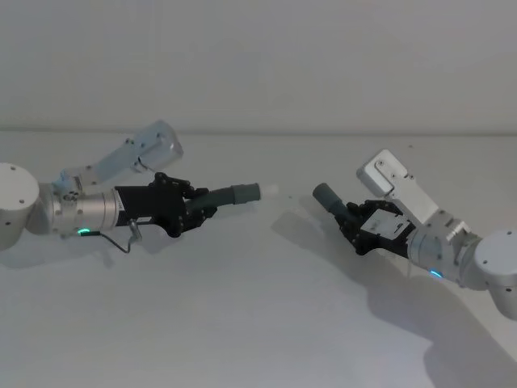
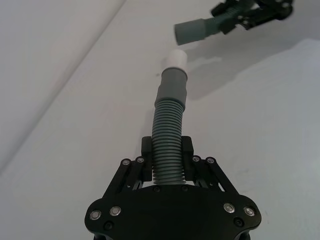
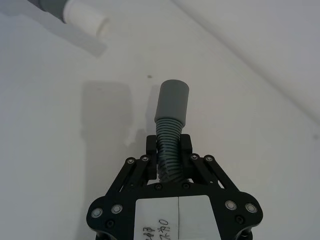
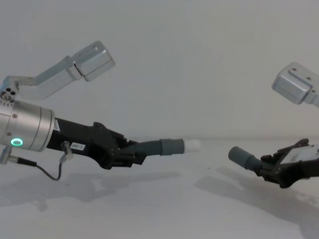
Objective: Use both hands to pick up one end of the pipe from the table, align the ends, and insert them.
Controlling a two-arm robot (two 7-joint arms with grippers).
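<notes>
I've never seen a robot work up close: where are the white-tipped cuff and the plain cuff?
white-tipped cuff [image 2: 173,85]: left wrist view, on its grey sleeve, just behind the white tip.
plain cuff [image 3: 172,100]: right wrist view, on the middle of its smooth side.

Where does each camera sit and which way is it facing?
Head view: on the head, looking down at the table; left gripper holds the white-tipped hose, right gripper the plain-cuffed hose.
Chest view: lower, looking across the table; both arms enter from the edges.
Left wrist view: on the left arm, along its own gripper and hose toward the right gripper.
Right wrist view: on the right arm, along its own gripper and hose.
Head and chest both show the hoses apart.
</notes>
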